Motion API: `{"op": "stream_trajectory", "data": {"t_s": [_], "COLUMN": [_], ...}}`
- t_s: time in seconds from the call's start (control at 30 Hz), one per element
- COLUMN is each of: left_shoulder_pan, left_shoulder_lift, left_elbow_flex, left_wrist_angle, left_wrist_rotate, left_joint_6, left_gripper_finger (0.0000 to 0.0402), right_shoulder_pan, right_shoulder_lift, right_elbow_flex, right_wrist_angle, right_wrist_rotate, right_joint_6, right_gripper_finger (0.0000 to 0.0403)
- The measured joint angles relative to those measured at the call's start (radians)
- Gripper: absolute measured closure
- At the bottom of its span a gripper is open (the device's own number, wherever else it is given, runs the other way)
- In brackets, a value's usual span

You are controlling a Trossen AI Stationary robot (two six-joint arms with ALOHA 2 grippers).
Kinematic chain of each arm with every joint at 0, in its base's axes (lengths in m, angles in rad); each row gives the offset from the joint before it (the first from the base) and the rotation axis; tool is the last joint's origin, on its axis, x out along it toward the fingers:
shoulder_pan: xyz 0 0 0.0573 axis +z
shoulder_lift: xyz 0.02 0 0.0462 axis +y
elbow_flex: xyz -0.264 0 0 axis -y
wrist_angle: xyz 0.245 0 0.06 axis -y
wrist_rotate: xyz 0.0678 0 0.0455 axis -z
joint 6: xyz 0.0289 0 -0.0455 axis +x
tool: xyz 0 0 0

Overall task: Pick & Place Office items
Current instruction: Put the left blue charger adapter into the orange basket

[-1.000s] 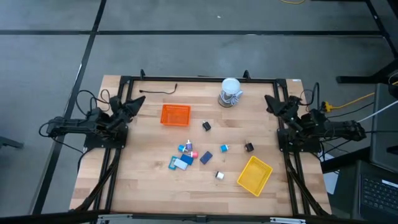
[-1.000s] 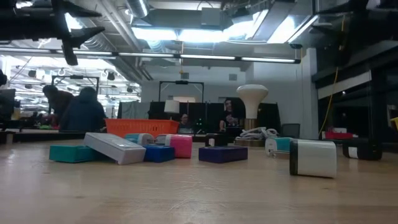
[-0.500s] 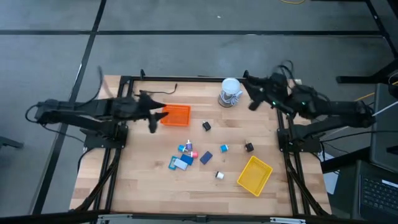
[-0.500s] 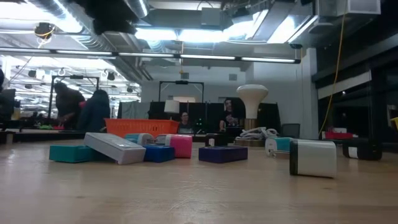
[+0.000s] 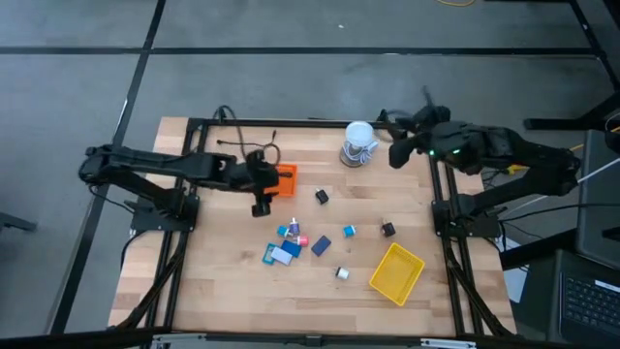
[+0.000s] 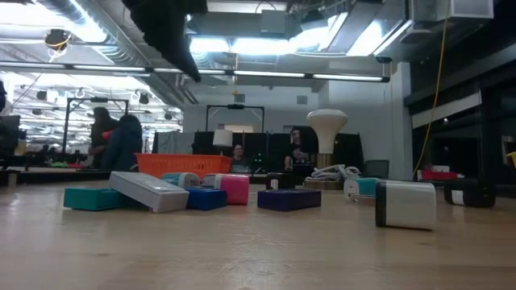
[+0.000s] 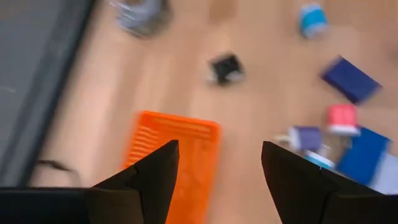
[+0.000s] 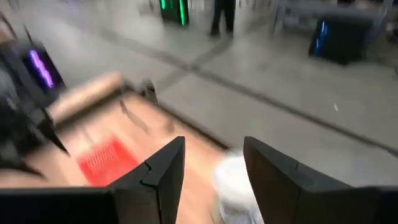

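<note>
The left gripper (image 5: 260, 194) hangs over the near edge of the orange tray (image 5: 276, 179), its fingers (image 7: 149, 177) spread with nothing between them, as the left wrist view shows. The right gripper (image 5: 399, 147) is up in the air well to the far right of the orange tray, beside the white-topped lamp (image 5: 359, 143), jaws also apart and empty.

The office items (image 5: 288, 242) all lie on the bare wooden table (image 5: 213, 281), scattered from just in front of the orange tray across toward the yellow tray (image 5: 397, 272): a black piece (image 5: 322, 197) closest to the orange tray, then a cluster of blue, pink and white blocks, then a navy block (image 5: 322, 244) and others further off.

Both trays look empty, so I judge the job barely begun: no piece is placed, and every one has yet to be picked up
</note>
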Motion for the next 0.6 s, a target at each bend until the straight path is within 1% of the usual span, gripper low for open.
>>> {"op": "stream_trajectory", "data": {"t_s": [0.1,0.3,0.37,0.47,0.6], "left_shoulder_pan": [-0.033,-0.153,-0.189,-0.226,-0.235], "left_shoulder_lift": [0.061,0.141,0.174,0.222,0.287], "left_elbow_flex": [0.000,0.001,0.001,0.000,0.001], "left_wrist_angle": [0.001,0.015,0.025,0.044,0.107], "left_wrist_rotate": [0.066,0.137,0.138,0.137,0.143], "left_joint_6": [-0.011,0.028,0.032,0.032,0.007], "left_gripper_finger": [0.0176,0.0176,0.0176,0.0176,0.0176], "right_shoulder_pan": [0.000,0.000,-0.001,-0.015,-0.020], "right_shoulder_lift": [0.014,0.018,0.018,0.018,0.018], "right_elbow_flex": [0.000,0.000,0.000,0.000,0.000], "right_wrist_angle": [-0.079,-0.069,-0.067,-0.048,-0.008], "right_wrist_rotate": [-0.005,-0.005,-0.014,-0.057,-0.112], "right_joint_6": [0.024,-0.006,-0.021,-0.061,-0.088], "right_gripper_finger": [0.0231,0.0231,0.0231,0.0231,0.0231]}}
